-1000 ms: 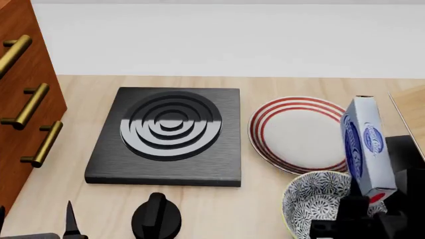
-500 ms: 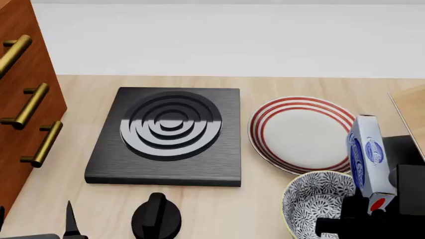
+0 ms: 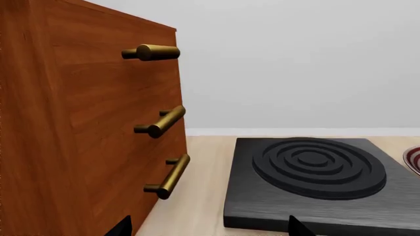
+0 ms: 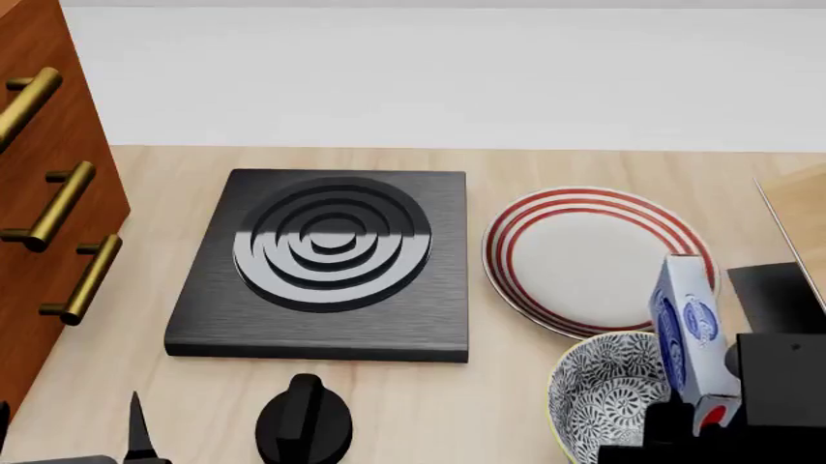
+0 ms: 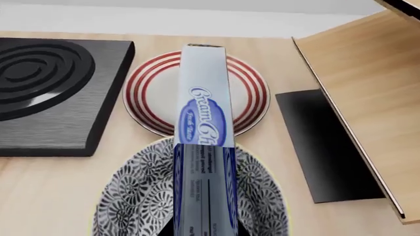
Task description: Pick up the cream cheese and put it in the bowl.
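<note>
The right claw (image 4: 697,425) is gripping the cream cheese (image 4: 688,324) upright over the bowl (image 5: 125,206) (logo readable only from the wrist); left claw's state is unclear.

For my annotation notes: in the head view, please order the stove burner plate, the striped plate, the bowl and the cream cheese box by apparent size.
1. Stove burner plate
2. Red-striped plate
3. Bowl, partly cut off by the picture's edge, so its rank is unsure
4. Cream cheese box, raised nearer the camera, yet smallest

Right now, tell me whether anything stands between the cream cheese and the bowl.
Nothing visible does. The right gripper holds the cream cheese upright directly over the open bowl, whose inside looks empty.
</note>
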You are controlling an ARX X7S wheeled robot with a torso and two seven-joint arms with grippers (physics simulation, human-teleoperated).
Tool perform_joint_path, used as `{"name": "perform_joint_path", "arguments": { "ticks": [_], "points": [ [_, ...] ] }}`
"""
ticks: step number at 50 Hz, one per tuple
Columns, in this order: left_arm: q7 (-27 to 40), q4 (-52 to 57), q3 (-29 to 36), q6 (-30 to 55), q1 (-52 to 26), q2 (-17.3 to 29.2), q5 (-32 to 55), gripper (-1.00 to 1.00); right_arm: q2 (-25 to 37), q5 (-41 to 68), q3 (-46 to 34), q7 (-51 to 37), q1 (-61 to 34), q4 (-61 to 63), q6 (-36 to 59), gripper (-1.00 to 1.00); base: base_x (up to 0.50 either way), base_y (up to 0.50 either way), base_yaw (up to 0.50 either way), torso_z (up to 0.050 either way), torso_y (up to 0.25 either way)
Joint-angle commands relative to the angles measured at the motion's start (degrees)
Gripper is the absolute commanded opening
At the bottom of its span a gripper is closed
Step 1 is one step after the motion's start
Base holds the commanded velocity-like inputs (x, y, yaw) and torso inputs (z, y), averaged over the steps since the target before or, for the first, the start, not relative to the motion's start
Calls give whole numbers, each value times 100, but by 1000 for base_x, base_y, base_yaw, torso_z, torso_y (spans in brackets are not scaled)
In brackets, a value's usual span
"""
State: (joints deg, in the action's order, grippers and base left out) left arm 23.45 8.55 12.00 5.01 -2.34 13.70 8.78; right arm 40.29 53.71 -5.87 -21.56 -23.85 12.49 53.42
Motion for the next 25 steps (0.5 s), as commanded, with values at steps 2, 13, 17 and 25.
{"name": "perform_joint_path", "arguments": {
  "ticks": [2,13,17,25],
  "points": [
    [-140,17,12,-77,21,42,97,100,-91,-221,-151,145,-168,-262,181,-100,0,0,0,0,0],
    [-111,47,34,-69,16,69,116,100,-68,281,156,-402,-309,-25,802,-100,0,0,0,0,1],
    [-115,-45,41,-101,-13,61,132,100,-78,451,239,-656,-358,62,1051,-100,0,0,0,0,0],
    [-96,-127,55,-168,-16,61,137,100,-108,734,271,-1083,-538,174,1536,-100,0,0,0,0,1]
  ]
}}
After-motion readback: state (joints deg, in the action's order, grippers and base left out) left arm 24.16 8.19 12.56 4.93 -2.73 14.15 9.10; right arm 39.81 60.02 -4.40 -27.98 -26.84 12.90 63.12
